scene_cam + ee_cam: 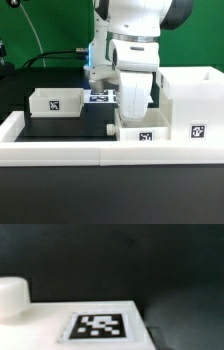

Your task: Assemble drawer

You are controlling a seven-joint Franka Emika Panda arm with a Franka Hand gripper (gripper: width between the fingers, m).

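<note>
Exterior view count:
- 1 drawer case (190, 100)
- 2 trays: left tray (40, 100) and middle tray (128, 130)
- 4 part tags (197, 131), two on the drawer case and one on each tray
- 1 marker board (101, 96), partly hidden, so its tag count is unclear
- 1 border wall (60, 150)
- 1 arm (135, 40)

Wrist view count: 1 tag (99, 326).

The black surface (70, 122) carries a small white tray (55, 101) toward the exterior view's left and the marker board (101, 96) near the middle. A second tray (146, 130) sits against the low border wall (60, 152), just beside the boxy case (192, 95) at the right.
</note>
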